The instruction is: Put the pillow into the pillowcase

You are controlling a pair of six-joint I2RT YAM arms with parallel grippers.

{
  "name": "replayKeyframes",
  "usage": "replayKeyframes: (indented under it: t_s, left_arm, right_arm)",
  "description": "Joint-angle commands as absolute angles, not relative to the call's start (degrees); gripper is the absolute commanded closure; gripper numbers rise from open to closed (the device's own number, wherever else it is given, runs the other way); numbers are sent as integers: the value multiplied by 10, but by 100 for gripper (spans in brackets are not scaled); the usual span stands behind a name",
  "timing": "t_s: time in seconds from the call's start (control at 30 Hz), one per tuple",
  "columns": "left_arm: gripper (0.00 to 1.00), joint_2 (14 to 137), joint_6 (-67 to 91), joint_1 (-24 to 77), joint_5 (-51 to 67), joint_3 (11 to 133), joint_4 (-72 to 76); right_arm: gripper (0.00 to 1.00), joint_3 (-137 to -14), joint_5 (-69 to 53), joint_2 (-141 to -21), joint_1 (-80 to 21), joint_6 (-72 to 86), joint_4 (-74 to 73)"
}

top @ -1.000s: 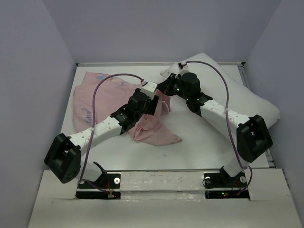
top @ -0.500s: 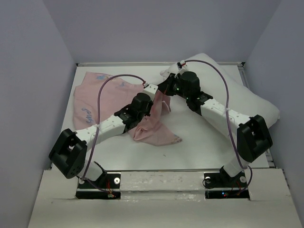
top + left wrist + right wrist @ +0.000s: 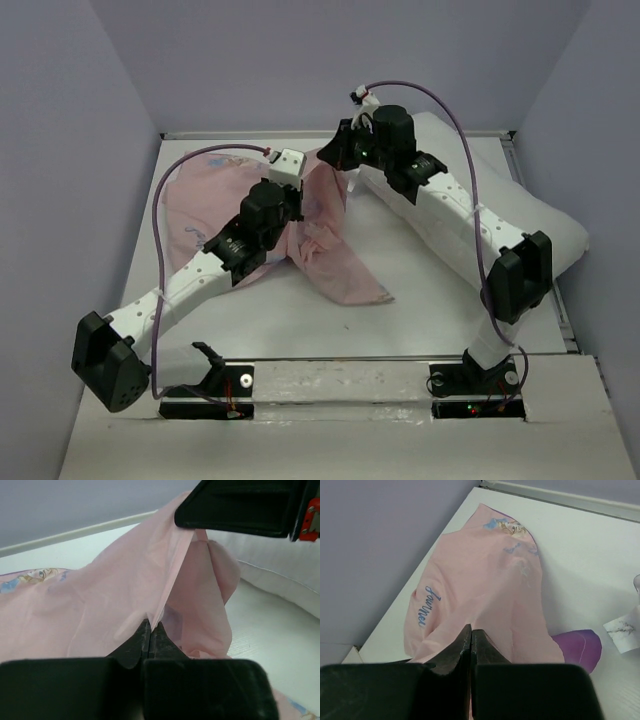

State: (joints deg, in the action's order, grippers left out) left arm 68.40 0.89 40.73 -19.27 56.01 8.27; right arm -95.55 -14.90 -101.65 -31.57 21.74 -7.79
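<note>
The thin pale pink fabric pillowcase (image 3: 210,205) is seen pinched by the fully closed left pincer (image 3: 150,630) and right pincer (image 3: 471,632), raised above the far tabletop (image 3: 420,290). The plump white rectangular pillow (image 3: 530,215) is pictured outside it, at right.

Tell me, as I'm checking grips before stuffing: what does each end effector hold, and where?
Both hold the pillowcase: the right end effector pinches its raised pink peak, the left end effector a taut fold lower down. The pillow is not held.
</note>
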Motion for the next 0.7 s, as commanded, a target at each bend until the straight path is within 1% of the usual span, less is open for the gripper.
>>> replayKeyframes:
  t_s: [0.0,0.07,0.13,0.17,0.23,0.27,0.4,0.47,0.6,0.67]
  left_arm:
    - [100,685,23,403,-186,564,33]
    - [100,705,38,403,-159,563,38]
    - [95,720,61,403,-147,564,40]
    - [94,722,68,403,-149,563,40]
    - [100,722,81,403,-161,561,37]
    - [100,715,83,403,-177,559,33]
    - [100,666,87,403,-178,559,26]
    - [100,643,91,403,-177,566,25]
    - [100,640,89,402,-169,581,25]
    - [100,658,84,396,-148,585,27]
  right_arm:
    - [100,-986,-96,-1002,-273,154,-91]
    - [100,-971,-115,-998,-273,172,-80]
    - [100,-926,-146,-977,-273,193,-58]
    - [100,-911,-149,-969,-273,201,-35]
    - [100,-883,-143,-938,-273,211,-16]
    - [100,-869,-135,-930,-273,209,-11]
    - [100,-875,-120,-911,-273,185,-7]
    - [100,-882,-136,-922,-273,181,-7]
    - [100,-889,-158,-954,-273,173,-30]
    - [80,-874,-173,-952,-273,156,-39]
